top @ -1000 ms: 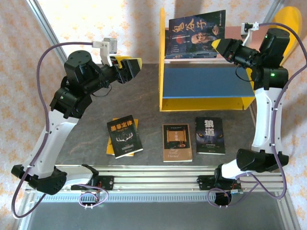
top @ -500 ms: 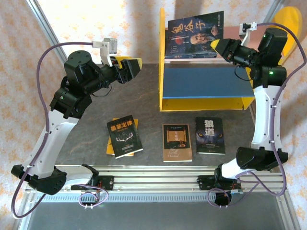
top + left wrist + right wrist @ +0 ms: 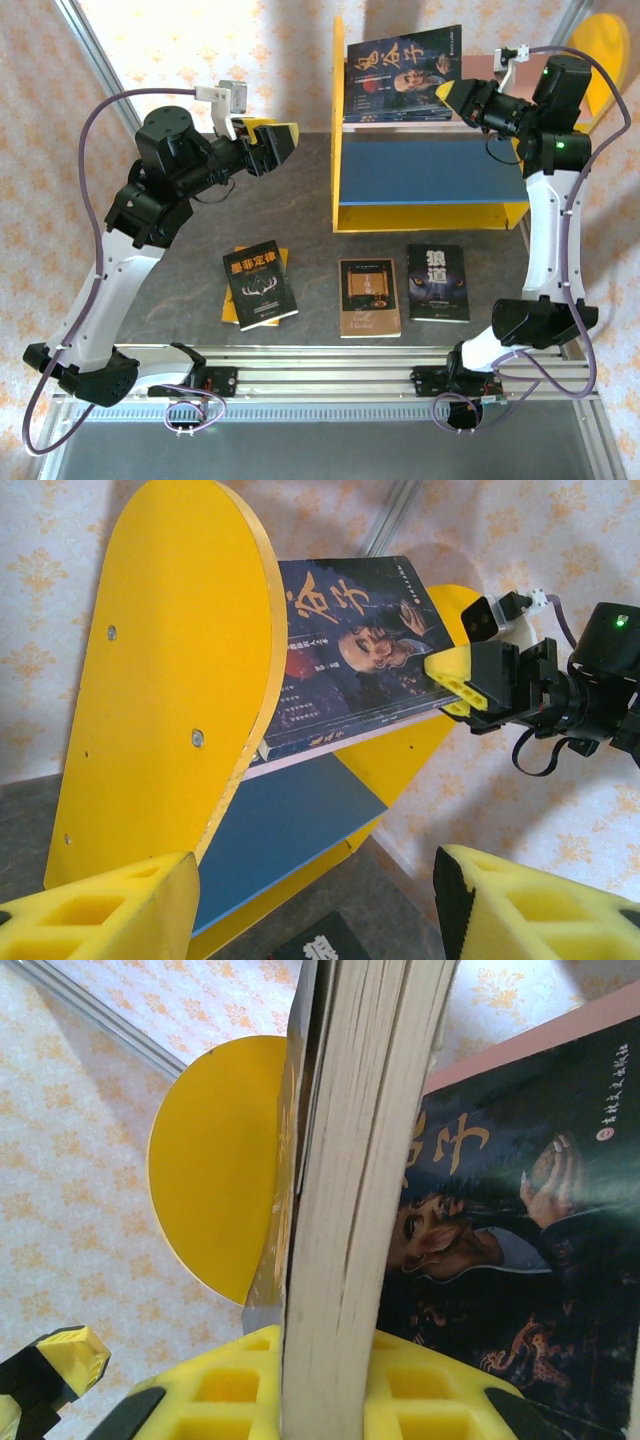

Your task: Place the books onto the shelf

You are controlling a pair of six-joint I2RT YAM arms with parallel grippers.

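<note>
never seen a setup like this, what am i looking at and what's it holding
Two robot arms stand at a table's near edge, each ending in a two-finger gripper. The wide picture looks down from above; the other two come from wrist cameras. On the table lie a black book atop a yellow book, a brown book and a blue wolf book, near a shelf. The right gripper is shut on a dark portrait book on the shelf's upper board. The left gripper is open and empty.

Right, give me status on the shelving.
Left gripper open, beside shelf. Right gripper shut on portrait book, top tier. Black book, brown book, wolf book on table. Nothing blocking.
</note>
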